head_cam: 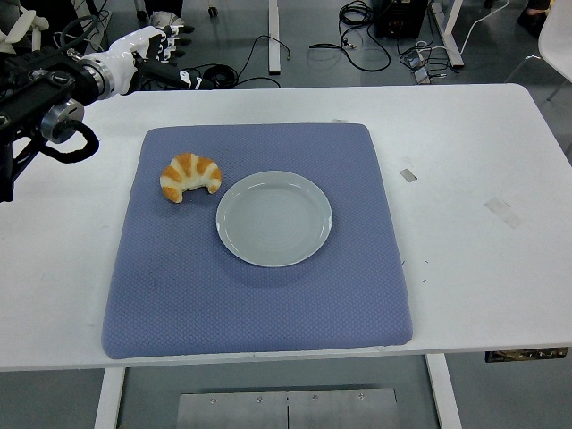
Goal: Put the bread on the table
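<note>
So the bread [190, 177], a croissant, is sitting on the blue mat [259, 286] just left of the grey plate [273, 217], close to its rim, and nothing's holding it. The left hand [147, 55] is up past the mat's far-left corner, well apart from the croissant, fingers loosely spread and empty, hovering over the white counter [465, 179] edge.

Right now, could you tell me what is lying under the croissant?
The croissant rests on the blue mat, beside the plate. The mat covers the white table beneath.
</note>
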